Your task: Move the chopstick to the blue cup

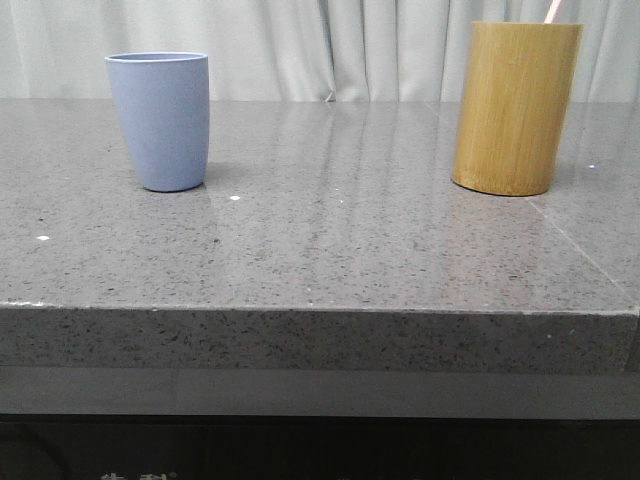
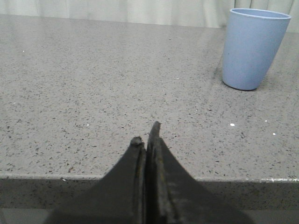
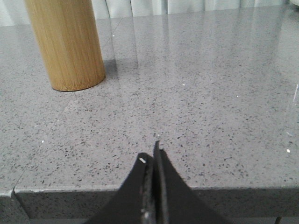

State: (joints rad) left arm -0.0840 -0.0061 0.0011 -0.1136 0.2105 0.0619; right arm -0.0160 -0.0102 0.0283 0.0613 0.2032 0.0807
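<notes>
The blue cup [image 1: 160,120] stands upright at the back left of the grey stone table; it also shows in the left wrist view [image 2: 253,49]. A tall bamboo cylinder [image 1: 515,105] stands at the back right, also in the right wrist view [image 3: 65,42]. A pale pink chopstick tip [image 1: 551,11] pokes out of its top; the rest is hidden inside. My left gripper [image 2: 146,135] is shut and empty, low by the table's front edge, short of the cup. My right gripper [image 3: 152,151] is shut and empty by the front edge, short of the cylinder. Neither gripper shows in the front view.
The speckled grey table [image 1: 330,240] has a sharp front edge [image 1: 320,310] with a drop below. A pale curtain [image 1: 330,45] hangs behind the table. A seam in the stone [image 1: 580,240] runs forward from the bamboo cylinder.
</notes>
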